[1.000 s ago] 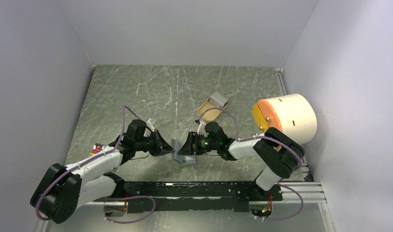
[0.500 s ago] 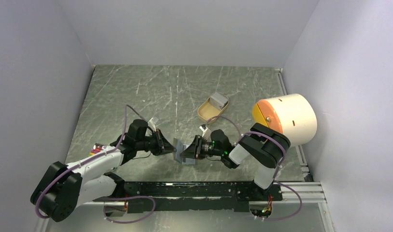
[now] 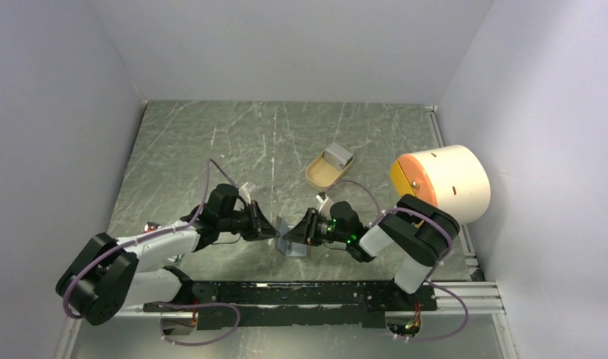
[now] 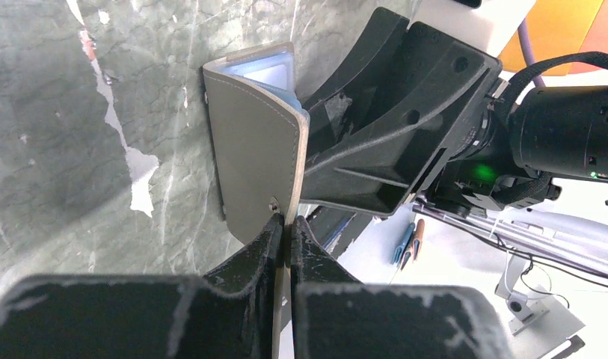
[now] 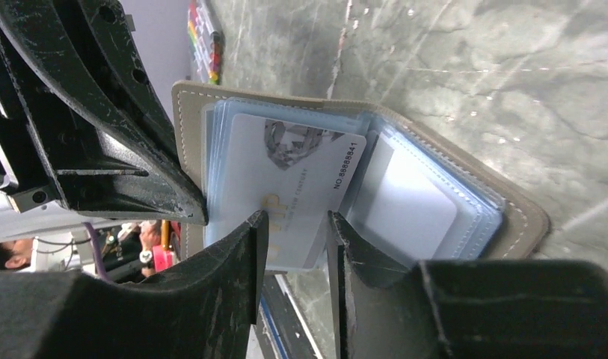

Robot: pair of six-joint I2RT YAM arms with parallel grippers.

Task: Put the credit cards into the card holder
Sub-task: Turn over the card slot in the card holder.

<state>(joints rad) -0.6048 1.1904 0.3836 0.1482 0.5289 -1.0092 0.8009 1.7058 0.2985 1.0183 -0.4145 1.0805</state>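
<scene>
The grey-olive card holder (image 3: pixel 292 244) lies open with its flap raised between the two arms. My left gripper (image 4: pixel 286 224) is shut on the edge of its flap (image 4: pixel 254 157), beside the small snap button. In the right wrist view the card holder (image 5: pixel 526 218) shows bluish clear sleeves, with a white credit card (image 5: pixel 286 176) printed with a number lying partly in the left-hand sleeve. My right gripper (image 5: pixel 295 224) is open just in front of that card's lower edge and grips nothing. Pale blue sleeve edges (image 4: pixel 269 71) show above the flap.
A tan oval tray (image 3: pixel 330 166) lies behind the grippers. The big cream cylinder with an orange face (image 3: pixel 443 183) sits at the right. A bundle of sticks with coloured tips (image 5: pixel 203 37) lies by the left arm. The black base rail (image 3: pixel 308 293) runs along the near edge.
The card holder and both grippers have shifted slightly right. The right jaws have narrowed, and the right gripper has turned slightly. The left gripper stays clamped on the flap.
</scene>
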